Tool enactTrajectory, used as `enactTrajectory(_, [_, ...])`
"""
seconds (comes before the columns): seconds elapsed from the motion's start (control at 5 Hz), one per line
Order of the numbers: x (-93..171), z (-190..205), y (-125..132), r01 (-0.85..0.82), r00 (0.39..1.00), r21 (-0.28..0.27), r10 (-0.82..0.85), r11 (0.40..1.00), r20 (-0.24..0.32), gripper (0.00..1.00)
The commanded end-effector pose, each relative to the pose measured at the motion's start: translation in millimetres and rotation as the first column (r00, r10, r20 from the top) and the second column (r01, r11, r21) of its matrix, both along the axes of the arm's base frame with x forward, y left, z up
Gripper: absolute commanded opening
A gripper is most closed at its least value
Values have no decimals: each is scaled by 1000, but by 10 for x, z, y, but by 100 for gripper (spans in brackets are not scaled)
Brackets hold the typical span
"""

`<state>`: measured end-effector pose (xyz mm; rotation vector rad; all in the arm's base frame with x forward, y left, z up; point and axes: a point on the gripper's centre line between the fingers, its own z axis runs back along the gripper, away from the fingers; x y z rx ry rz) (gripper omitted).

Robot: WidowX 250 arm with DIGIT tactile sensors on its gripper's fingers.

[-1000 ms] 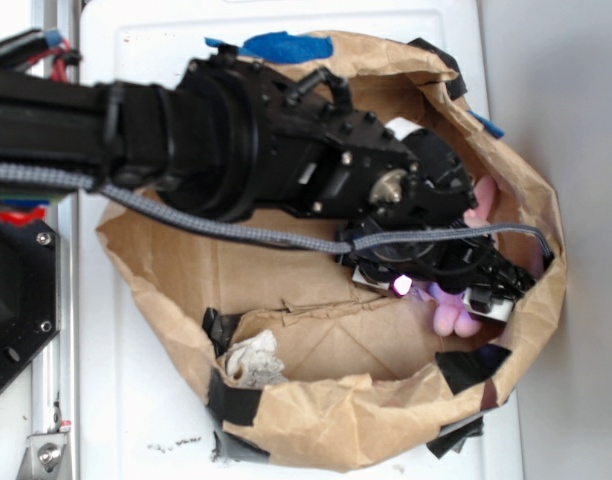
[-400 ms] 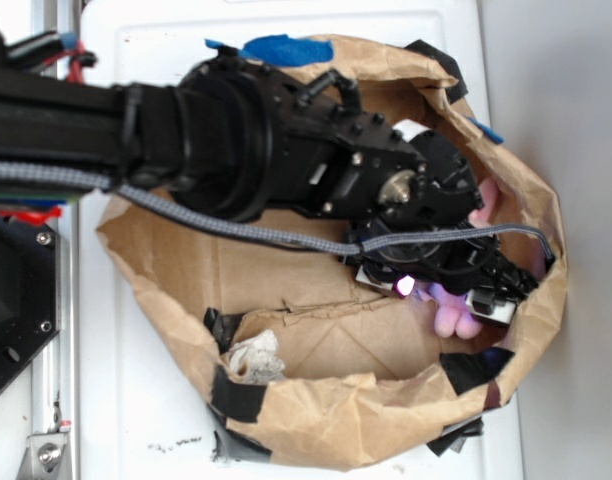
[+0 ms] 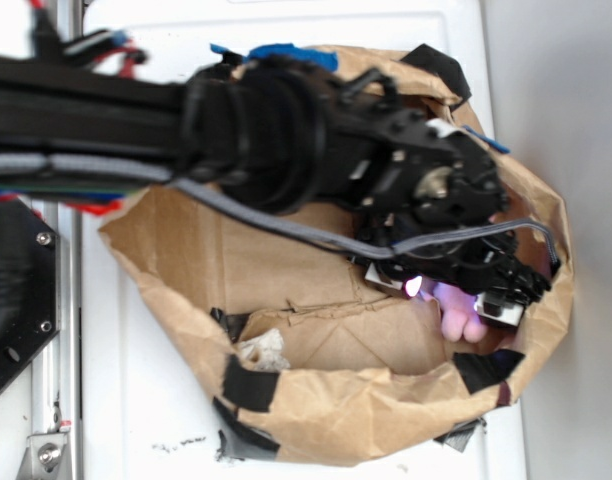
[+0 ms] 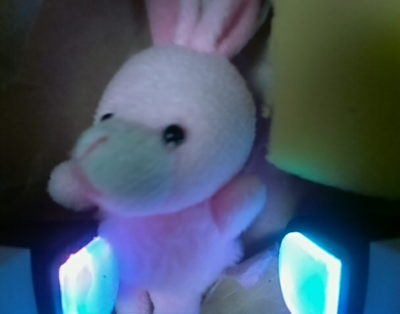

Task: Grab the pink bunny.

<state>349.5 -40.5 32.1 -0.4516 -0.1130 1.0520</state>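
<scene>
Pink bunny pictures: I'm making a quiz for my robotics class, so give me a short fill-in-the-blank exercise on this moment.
1. The pink bunny lies inside a brown ____ bag.
2. In the wrist view the bunny sits ____ the two glowing fingers of the gripper.
3. The patches on the bag's rim are ____ tape.
4. The bunny's eye is ____.

Missing words: paper; between; black; black

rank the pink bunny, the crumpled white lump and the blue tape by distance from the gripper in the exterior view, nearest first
1. pink bunny, right under the gripper
2. crumpled white lump, lower left inside the bag
3. blue tape, on the bag's top rim
</scene>
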Motion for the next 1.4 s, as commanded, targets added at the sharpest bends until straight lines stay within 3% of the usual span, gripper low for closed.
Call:
enactTrajectory(0.0, [233, -44, 74, -89, 996, -7, 89, 996, 8, 0])
enactTrajectory(0.8, [99, 54, 81, -25, 997, 0, 25, 1000, 69, 0])
enactTrajectory(1.0, [-66, 350, 101, 100, 991, -33, -96, 994, 98, 0])
enactTrajectory(1.2, [-294, 757, 34, 170, 975, 0, -168, 985, 147, 0])
